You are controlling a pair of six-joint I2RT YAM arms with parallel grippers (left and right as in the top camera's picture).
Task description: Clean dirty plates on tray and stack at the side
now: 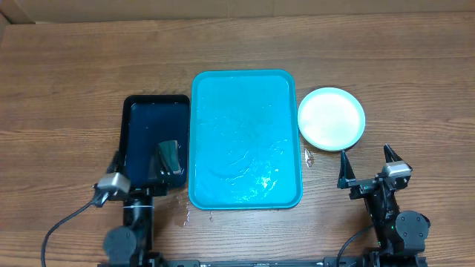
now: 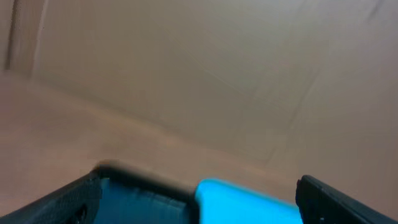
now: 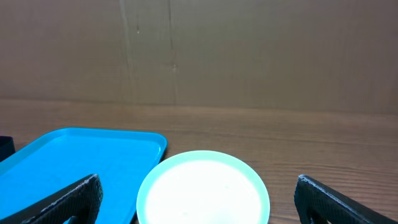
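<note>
One plate sits beside the bare tray (image 1: 245, 141), toward the bench's right edge. Left gripper (image 2: 199, 190) and right gripper (image 1: 365, 165): jaws apart, empty. Swing the right forward carelessly and you'll knock the plate.

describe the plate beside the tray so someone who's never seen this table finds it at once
Find the large turquoise rectangular plastic tray in the middle of the wooden table. Beside its right edge, toward the far end, lies the pale round shallow plastic plate. It alone is round; the smaller black rectangular tray lies on the opposite side.
</note>
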